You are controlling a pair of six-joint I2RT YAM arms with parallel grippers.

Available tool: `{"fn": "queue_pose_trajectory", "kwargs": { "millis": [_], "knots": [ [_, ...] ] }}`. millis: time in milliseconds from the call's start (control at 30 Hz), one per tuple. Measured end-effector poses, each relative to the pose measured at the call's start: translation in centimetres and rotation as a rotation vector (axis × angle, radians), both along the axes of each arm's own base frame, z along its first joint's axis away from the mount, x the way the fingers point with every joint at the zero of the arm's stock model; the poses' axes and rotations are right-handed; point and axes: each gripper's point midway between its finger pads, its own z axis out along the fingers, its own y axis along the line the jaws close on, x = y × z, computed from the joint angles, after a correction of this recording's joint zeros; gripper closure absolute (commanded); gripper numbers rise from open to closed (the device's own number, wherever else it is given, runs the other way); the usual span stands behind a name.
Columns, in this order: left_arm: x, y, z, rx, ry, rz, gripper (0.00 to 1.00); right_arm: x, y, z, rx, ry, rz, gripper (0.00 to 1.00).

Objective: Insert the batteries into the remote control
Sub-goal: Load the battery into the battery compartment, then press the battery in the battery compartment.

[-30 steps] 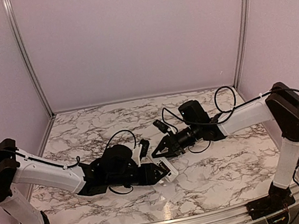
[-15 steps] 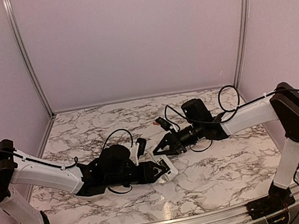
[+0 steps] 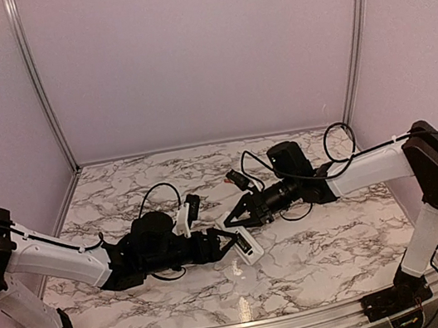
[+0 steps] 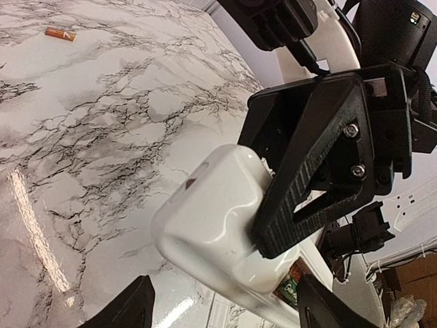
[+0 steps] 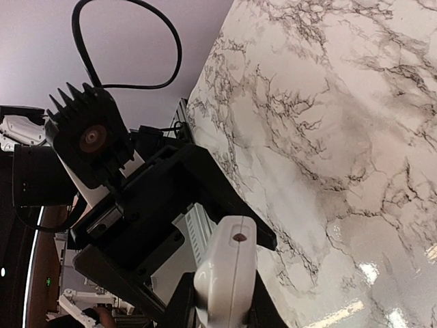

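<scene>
Since a second ago the left arm has drawn back toward its own side, while the remote control (image 4: 212, 225) stays raised above the middle of the table (image 3: 324, 239), between the two arms. The remote is glossy white plastic, flat with rounded corners and a small dark hole in one end. The right gripper (image 3: 233, 222), matte black with ribbed triangular fingers (image 4: 307, 157), is clamped on the remote's flat faces. The left gripper (image 3: 233, 246) has its fingers spread wide on either side of the remote; whether they touch it cannot be told. One slim red battery (image 4: 60, 33) lies on the grey-veined marble, well apart from the remote.
</scene>
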Motion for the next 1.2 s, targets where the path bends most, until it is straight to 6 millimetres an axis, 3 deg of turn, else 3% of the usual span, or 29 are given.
{"fn": "queue_pose_trajectory", "kwargs": {
  "millis": [200,567,767,1100,1200],
  "knots": [
    [-0.2,-0.7,0.2,-0.024,-0.001,-0.014,0.24,0.1,0.0,-0.2,-0.01,-0.003,-0.01,1.0],
    [0.4,-2.1,-0.3,-0.02,0.048,0.019,0.39,1.1,-0.4,-0.4,-0.048,-0.038,-0.07,1.0],
    [0.7,-2.2,-0.2,-0.019,0.059,0.041,0.4,1.6,-0.6,-0.2,-0.054,-0.059,-0.1,1.0],
    [1.5,-2.4,0.0,-0.062,0.115,0.09,0.43,2.8,-0.8,2.1,-0.025,-0.14,-0.177,1.0],
    [1.7,-2.4,0.1,-0.075,0.132,0.102,0.49,3.0,-0.8,2.3,-0.02,-0.147,-0.191,1.0]
  ]
}}
